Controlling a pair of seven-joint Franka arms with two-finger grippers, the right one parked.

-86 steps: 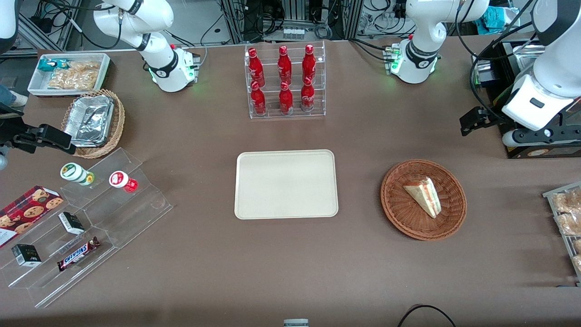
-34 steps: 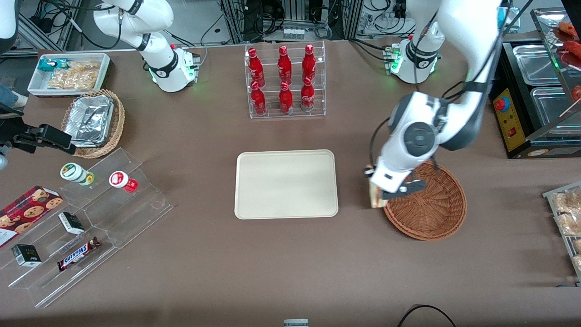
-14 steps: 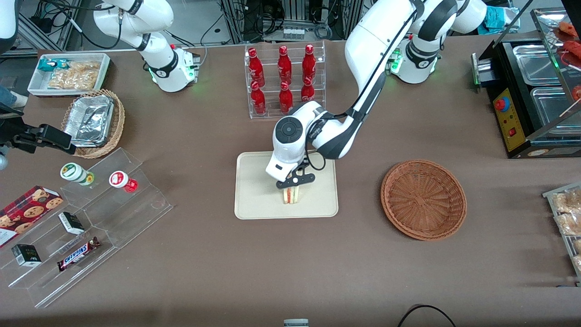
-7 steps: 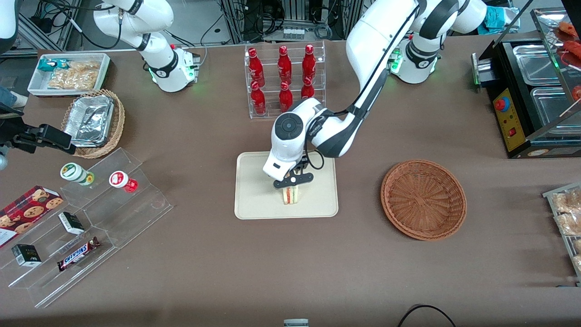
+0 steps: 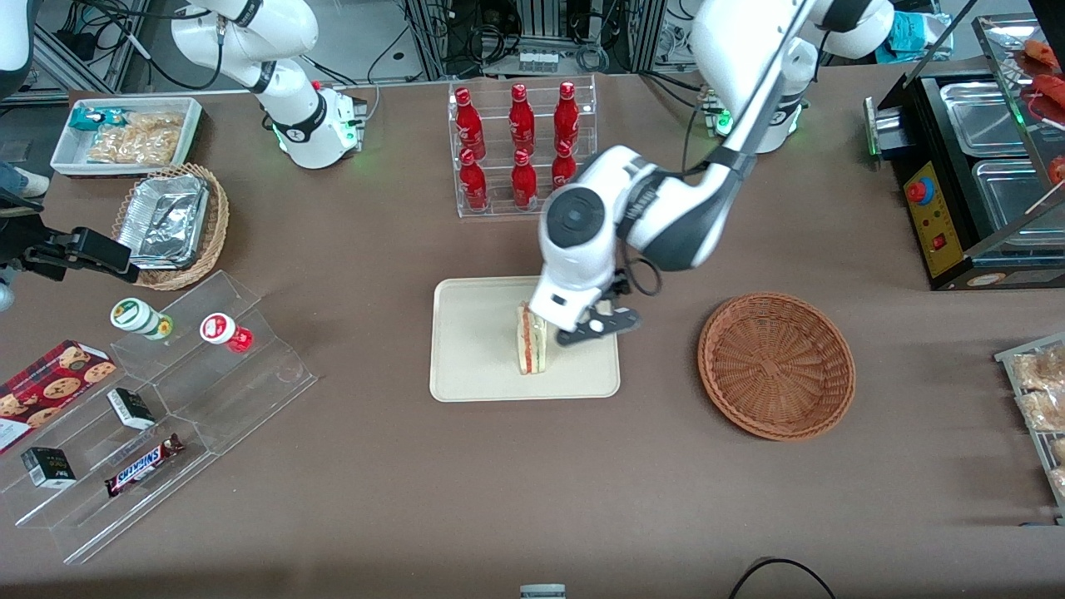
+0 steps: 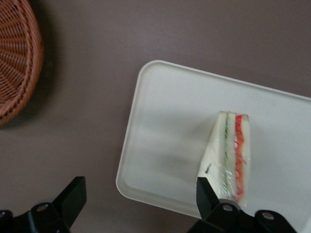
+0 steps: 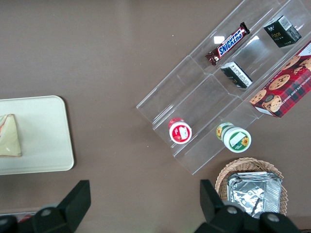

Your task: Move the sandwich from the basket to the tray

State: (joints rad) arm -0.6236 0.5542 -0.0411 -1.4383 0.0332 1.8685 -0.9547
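One sandwich (image 5: 532,341) stands on the tray (image 5: 474,349), on edge, cut face with red and green layers toward the front camera. Basket (image 5: 775,364) is empty, well apart from the tray toward the working arm's end of the surface (image 5: 532,499).

End effector (image 5: 592,326) hovers above the tray's edge nearest the basket, just beside the sandwich; fingers spread wide, nothing between them. Wrist view confirms: one fingertip (image 6: 206,191) overlaps the sandwich (image 6: 228,155) in the picture, the other is off over bare surface, tray (image 6: 165,145) below, basket rim (image 6: 19,63) at the edge of view. Contact between that fingertip and the bread: cannot tell.

Judgement: placement looks done, only the retreat is left.

Risks from here:
- Sandwich sits upright on a narrow edge, so probably tippy. Any sideways brush from the near finger as the arm pulls away could knock it flat or push it along the tray.
- If the wrap clings to the fingertip, lifting could drag the wedge with it.
- A fall toward the middle of the tray is harmless; a hard shove could slide it toward the rim.
- A straight-up exit looks safest; swinging low across the tray is the likely cause of trouble.

Bottle rack (image 5: 522,150) stands farther from the front camera, not in the way.
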